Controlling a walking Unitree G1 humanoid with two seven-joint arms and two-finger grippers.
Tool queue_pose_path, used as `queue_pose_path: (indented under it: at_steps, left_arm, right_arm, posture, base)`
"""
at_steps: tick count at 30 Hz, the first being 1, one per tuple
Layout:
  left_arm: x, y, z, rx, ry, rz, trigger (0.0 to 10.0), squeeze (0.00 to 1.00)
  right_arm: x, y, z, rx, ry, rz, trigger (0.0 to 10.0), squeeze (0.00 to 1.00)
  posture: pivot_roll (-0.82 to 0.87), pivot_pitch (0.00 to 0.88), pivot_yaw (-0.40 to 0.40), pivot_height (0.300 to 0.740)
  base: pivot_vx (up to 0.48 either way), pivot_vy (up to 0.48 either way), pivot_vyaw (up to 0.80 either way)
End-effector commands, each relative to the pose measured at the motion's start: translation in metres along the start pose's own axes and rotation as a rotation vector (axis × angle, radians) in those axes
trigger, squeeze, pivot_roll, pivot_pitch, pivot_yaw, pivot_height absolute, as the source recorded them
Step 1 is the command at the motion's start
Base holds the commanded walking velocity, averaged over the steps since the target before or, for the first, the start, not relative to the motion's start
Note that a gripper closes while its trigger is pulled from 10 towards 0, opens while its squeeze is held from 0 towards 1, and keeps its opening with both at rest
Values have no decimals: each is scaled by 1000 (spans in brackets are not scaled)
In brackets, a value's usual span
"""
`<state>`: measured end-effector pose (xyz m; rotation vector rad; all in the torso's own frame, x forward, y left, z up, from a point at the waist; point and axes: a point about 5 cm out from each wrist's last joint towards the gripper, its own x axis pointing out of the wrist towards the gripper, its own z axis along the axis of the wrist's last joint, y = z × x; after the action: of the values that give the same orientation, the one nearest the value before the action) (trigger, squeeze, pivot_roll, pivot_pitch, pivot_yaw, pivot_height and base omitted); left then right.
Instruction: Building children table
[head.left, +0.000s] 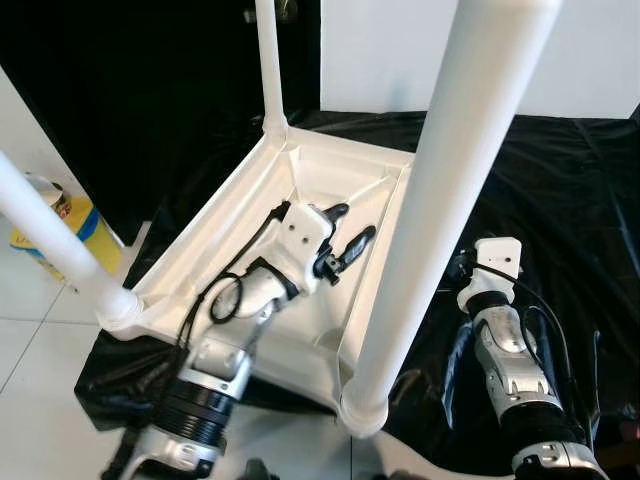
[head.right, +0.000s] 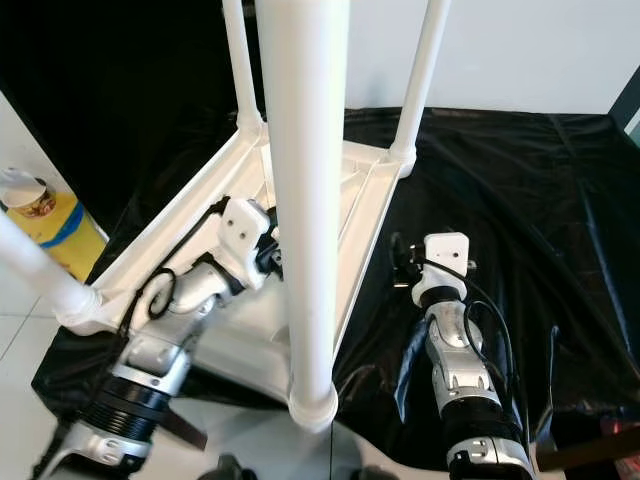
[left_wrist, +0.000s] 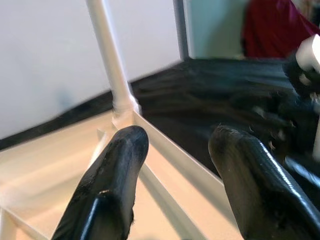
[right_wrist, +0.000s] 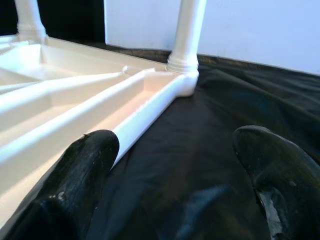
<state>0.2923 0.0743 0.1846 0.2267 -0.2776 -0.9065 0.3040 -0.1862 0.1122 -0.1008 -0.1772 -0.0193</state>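
Left gripper (head.left: 348, 240): frame centre, reaching into upturned white table (head.left: 230, 235), fingers spread, empty.
Right gripper (right_wrist: 172, 172): lower right, over black sheet (head.left: 560, 190), fingers apart, empty.

I see the table (head.left: 300, 180) inverted on the sheet (head.left: 560, 200), left gripper (head.left: 345, 235) inside its frame, right gripper (right_wrist: 175, 170) beside its rim.

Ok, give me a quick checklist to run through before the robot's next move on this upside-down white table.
1. Table top lying upside down on the black sheet: ok.
2. All four legs standing in their corner sockets: ok; tightness cannot tell.
3. Left gripper open, holding nothing, over the underside: ok.
4. Right gripper open, low over the sheet beside the table's rim: ok.
5. Near leg blocks part of the head view: not ok.
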Motion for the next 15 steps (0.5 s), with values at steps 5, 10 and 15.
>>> queue_pose_path:
  at_steps: [5, 10, 15]
  left_arm:
    - [-18, -8, -6, 0, 45, -84, 10000, 0]
    - [-35, -13, -17, 41, 132, -181, 10000, 0]
    - [-48, -12, -23, 68, 195, -251, 10000, 0]
  right_arm:
    - [-22, 1, 5, 26, -29, 53, 10000, 0]
    - [-32, 3, 7, 19, -14, 90, 10000, 0]
    - [-33, 2, 9, 17, -3, 89, 10000, 0]
  posture:
    - [3, 64, -45, 740]
    - [1, 62, -52, 740]
    - [10, 58, -55, 740]
  base:
    - [0, 0, 0]
    - [0, 0, 0]
    - [0, 0, 0]
